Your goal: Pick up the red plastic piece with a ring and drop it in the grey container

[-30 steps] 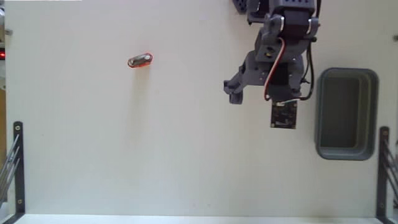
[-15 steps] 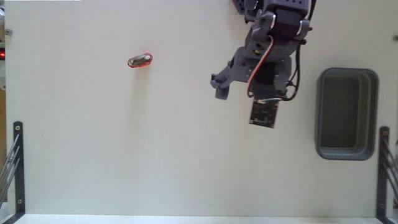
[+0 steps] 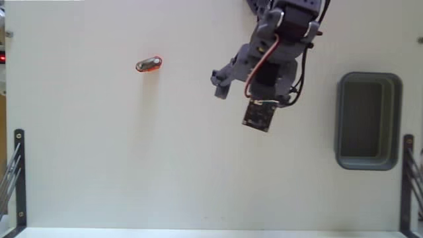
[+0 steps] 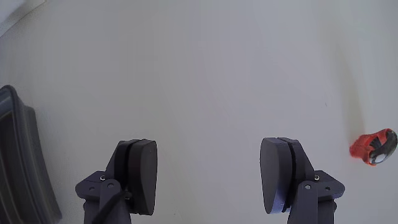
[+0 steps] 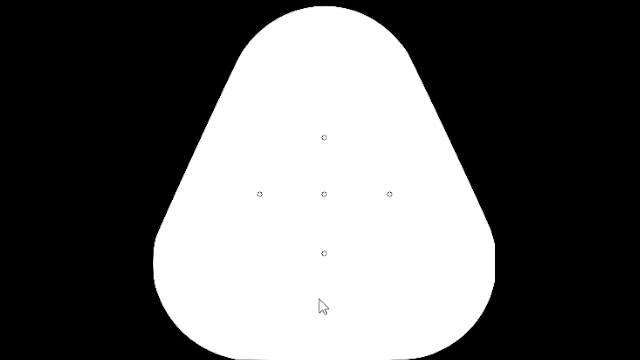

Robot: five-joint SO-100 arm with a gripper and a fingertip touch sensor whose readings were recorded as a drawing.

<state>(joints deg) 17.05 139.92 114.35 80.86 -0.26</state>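
Wrist view shows the hand (image 4: 208,180) spread wide and empty, with the small red-orange plastic ring piece (image 4: 374,146) lying on the pale counter (image 4: 205,68) well off to its right. From there I'd worry an off-line descent nudges the piece aside instead of straddling it, leaving nothing for the grey rounded plastic tub (image 3: 369,120).

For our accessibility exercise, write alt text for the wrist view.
An open gripper with two dark fingers hangs over a bare pale table, holding nothing. The red plastic piece lies at the right edge; the grey container shows at the left.

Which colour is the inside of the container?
Dark grey, darker than its rim; the container shows best in the fixed view.
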